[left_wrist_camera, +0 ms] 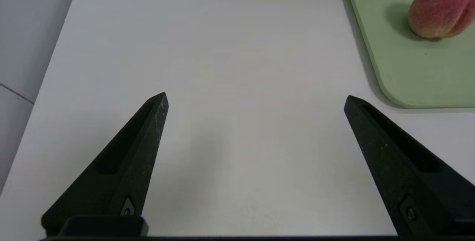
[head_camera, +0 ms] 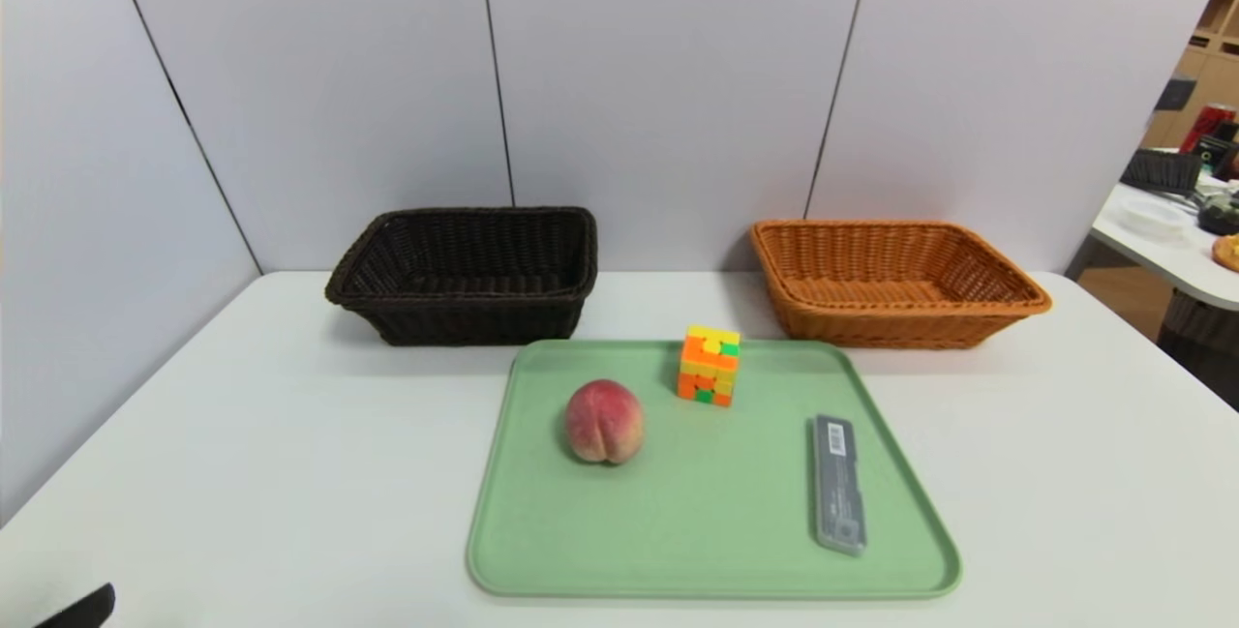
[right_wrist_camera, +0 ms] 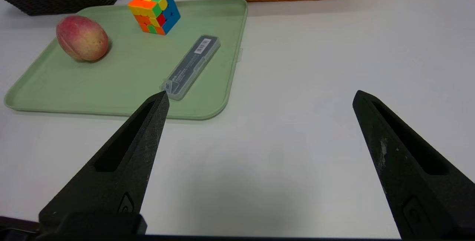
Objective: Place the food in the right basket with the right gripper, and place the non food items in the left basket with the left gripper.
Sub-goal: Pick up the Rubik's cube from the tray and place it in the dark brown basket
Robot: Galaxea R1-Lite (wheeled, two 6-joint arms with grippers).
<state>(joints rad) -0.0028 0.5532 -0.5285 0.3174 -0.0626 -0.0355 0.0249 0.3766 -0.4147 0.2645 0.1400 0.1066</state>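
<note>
On a green tray (head_camera: pixel 542 551) at the table's middle lie the peach (head_camera: pixel 604 421), the orange, yellow and green puzzle cube (head_camera: pixel 710 365) and the slim grey case (head_camera: pixel 837 483) with a barcode sticker. Behind the tray stand the dark brown left basket (head_camera: pixel 465 275) and the orange-tan right basket (head_camera: pixel 891 280). My left gripper (left_wrist_camera: pixel 256 98) hangs open over bare table left of the tray, near the front edge, with the peach (left_wrist_camera: pixel 441 9) far off. Over bare table right of the tray my right gripper (right_wrist_camera: pixel 259 98) is open too, facing the case (right_wrist_camera: pixel 191 66), cube (right_wrist_camera: pixel 155 6) and peach (right_wrist_camera: pixel 82 38).
Grey partition walls close the table at the back and left. A second table (head_camera: pixel 1162 241) with clutter stands beyond the right edge. Only a dark tip (head_camera: pixel 82 609) of the left gripper shows at the head view's lower left corner.
</note>
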